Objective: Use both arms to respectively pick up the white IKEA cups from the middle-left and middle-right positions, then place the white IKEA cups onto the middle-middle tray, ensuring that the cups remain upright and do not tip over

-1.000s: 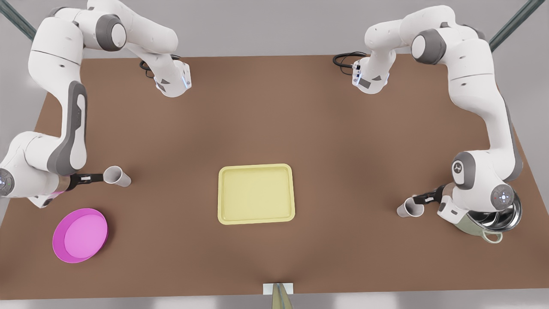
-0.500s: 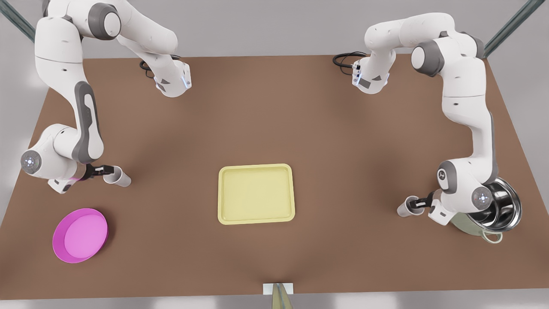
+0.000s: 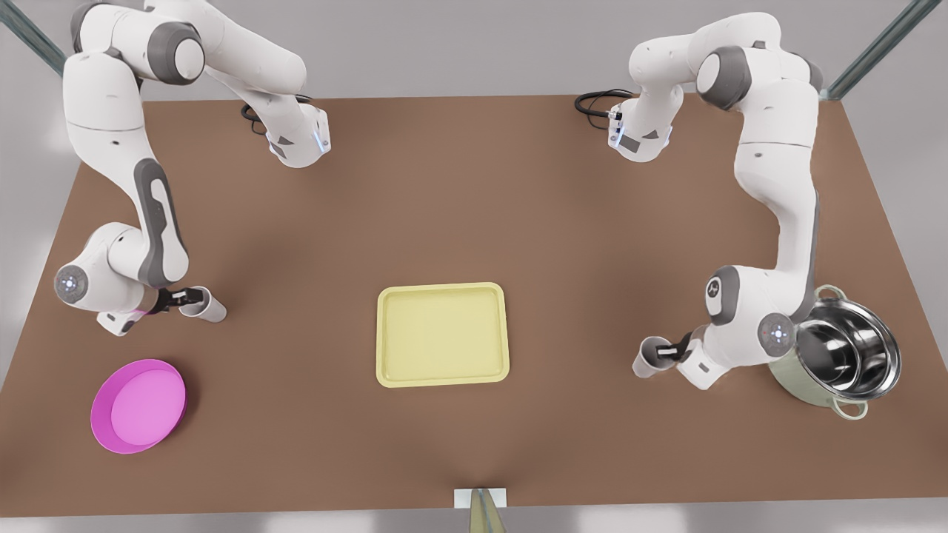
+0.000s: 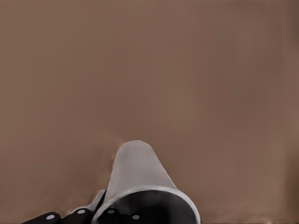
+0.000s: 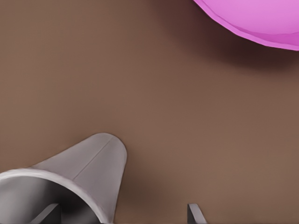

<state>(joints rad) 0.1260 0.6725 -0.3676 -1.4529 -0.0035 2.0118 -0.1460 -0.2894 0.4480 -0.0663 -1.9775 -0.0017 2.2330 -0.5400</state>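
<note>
Soft, even light falls from above on the brown table (image 3: 474, 222), with no hard glare. Broad, faint dark patches lie under both arms, and a small soft shadow hugs the yellow tray (image 3: 443, 334). The steel inside of the pot (image 3: 848, 355) carries pale reflections (the brightest spots on the table). In the right wrist view a blurred shadow sits beside the pink plate (image 5: 252, 18). Edges look slightly smeared throughout.

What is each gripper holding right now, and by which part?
Left gripper pinches one white IKEA cup by its rim wall, one finger inside. Right gripper is open astride the other cup, at its rim, holding nothing.
</note>
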